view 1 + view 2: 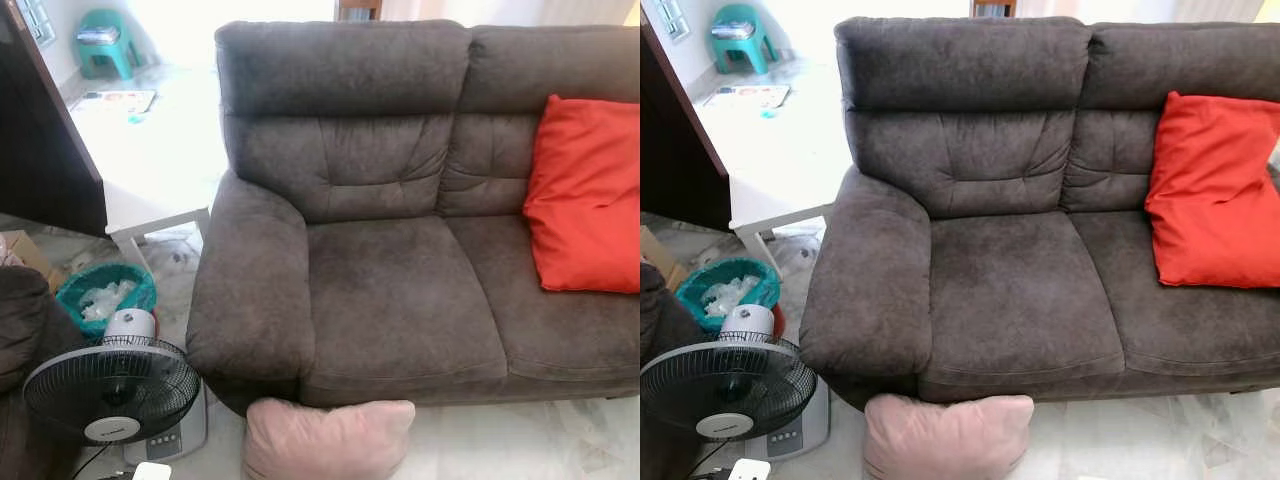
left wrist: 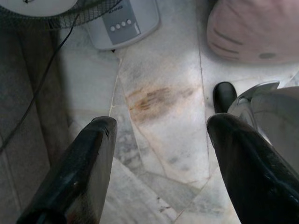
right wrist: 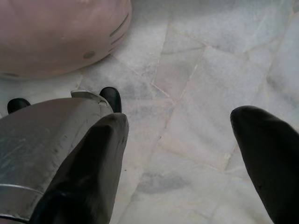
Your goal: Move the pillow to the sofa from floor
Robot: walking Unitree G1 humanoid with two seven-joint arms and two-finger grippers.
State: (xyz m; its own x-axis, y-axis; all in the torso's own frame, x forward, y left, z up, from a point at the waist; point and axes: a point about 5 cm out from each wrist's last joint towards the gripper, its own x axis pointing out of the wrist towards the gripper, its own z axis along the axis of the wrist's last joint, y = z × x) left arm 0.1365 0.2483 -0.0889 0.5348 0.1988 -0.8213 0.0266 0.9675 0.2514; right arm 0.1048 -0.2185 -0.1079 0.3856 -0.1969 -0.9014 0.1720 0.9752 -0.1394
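Pink pillow [image 1: 328, 438] on the marble floor [image 1: 520, 440], pressed against the front of the dark brown sofa [image 1: 400, 300].

The pillow lies at the sofa's base, below the corner where the armrest meets the nearer seat cushion, touching the sofa front. A red cushion [image 1: 585, 195] leans against the sofa's backrest at the far end from that armrest. Beside the armrest stands a black table fan [image 1: 112, 392] on a grey base, with a green basket [image 1: 105, 292] just behind it. Both arms hang low over the floor in front of the sofa. The left gripper [image 2: 161, 140] points down at bare marble, its two black fingers [image 2: 88, 163] spread wide and holding nothing; the pillow and the fan's base lie beyond its tips. The right gripper [image 3: 180, 140] also hangs spread and empty above the tiles, the pillow close ahead.
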